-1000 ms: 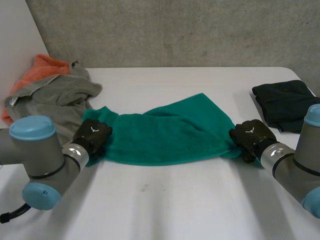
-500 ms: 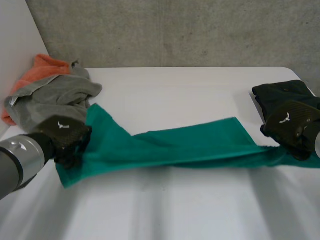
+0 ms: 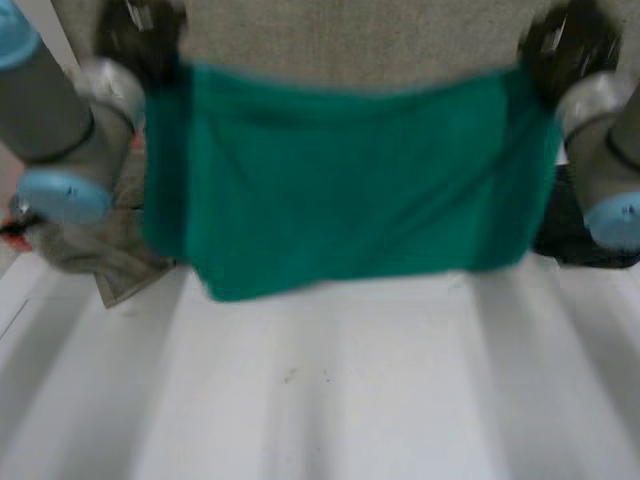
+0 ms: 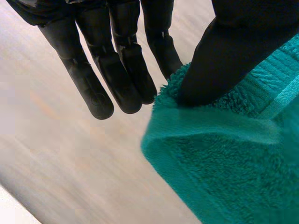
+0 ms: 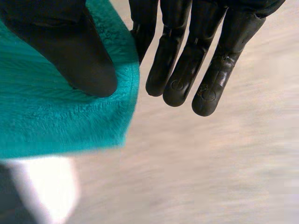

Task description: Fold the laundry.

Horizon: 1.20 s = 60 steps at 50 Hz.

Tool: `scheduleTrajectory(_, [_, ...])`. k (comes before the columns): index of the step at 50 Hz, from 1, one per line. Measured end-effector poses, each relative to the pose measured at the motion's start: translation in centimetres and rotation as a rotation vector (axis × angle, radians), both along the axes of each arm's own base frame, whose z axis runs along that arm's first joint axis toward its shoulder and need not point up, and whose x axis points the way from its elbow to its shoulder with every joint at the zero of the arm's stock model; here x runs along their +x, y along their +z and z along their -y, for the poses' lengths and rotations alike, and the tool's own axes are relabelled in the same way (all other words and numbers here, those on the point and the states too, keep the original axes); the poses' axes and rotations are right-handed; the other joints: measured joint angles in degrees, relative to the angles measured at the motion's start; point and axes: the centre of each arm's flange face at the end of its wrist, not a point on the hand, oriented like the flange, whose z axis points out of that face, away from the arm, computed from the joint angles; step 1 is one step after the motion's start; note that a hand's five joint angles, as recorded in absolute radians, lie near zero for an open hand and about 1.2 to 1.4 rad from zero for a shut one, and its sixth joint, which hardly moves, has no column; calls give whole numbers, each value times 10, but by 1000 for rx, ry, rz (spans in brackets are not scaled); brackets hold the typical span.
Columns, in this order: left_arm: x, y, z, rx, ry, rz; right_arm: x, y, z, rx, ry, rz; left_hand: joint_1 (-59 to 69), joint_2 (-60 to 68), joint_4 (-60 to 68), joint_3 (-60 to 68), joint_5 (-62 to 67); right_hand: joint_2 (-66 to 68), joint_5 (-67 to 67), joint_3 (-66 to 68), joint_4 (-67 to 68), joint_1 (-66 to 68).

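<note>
The green terry towel (image 3: 350,180) hung in the air as a flat sheet, its lower edge free above the white table (image 3: 330,400), with open surface toward 6 o'clock and a grey and orange laundry pile (image 3: 90,255) at 9 o'clock. The left hand (image 3: 135,30) at 11 o'clock and the right hand (image 3: 570,40) at 1 o'clock each pinched one top corner under the thumb, the other fingers straight and close together. Half a second before, the towel was stretched low over the table.
</note>
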Motion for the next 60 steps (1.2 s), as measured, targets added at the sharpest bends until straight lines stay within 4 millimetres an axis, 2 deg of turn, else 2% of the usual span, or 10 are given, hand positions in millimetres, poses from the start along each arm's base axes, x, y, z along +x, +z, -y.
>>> scheduleTrajectory(5, [-3,67,1,-311,8,-124,3,70,-3,-353,47,94,0,0,0,0,0,0,1,0,0,0])
scheduleTrajectory(12, [-2,57,-9,-267,-12,-137,5,62,-9,-356,80,84,0,0,0,0,0,0,6,0,0,0])
scheduleTrajectory(20, [6,-35,-37,57,-36,-67,3,-38,-22,-32,136,-14,0,0,2,0,0,0,6,0,0,0])
scheduleTrajectory(22, [7,-47,-40,93,-38,-55,3,-42,-23,-19,138,-18,0,0,2,0,0,0,6,0,0,0])
scheduleTrajectory(23, [8,-80,-51,194,-46,-21,-1,-83,-38,136,159,-54,0,0,2,0,0,0,6,0,0,0])
scheduleTrajectory(27, [11,-128,-65,335,-62,29,-7,-132,-61,333,177,-95,0,0,2,0,0,0,6,0,0,0])
scheduleTrajectory(34, [21,-191,-92,557,-75,104,-21,-184,-85,553,181,-116,0,0,2,0,0,0,6,0,0,0])
scheduleTrajectory(45, [55,-172,-117,660,-9,108,-51,-181,-91,786,146,190,0,0,2,0,0,-2,5,-1,-1,-1])
scheduleTrajectory(47, [57,-168,-118,655,-3,102,-61,-175,-86,836,120,350,0,0,2,0,0,-285,-260,-278,-282,-230])
scheduleTrajectory(60, [55,-156,-110,612,-7,80,-92,-173,-68,922,12,757,0,0,2,0,0,-470,-480,-485,-491,-401])
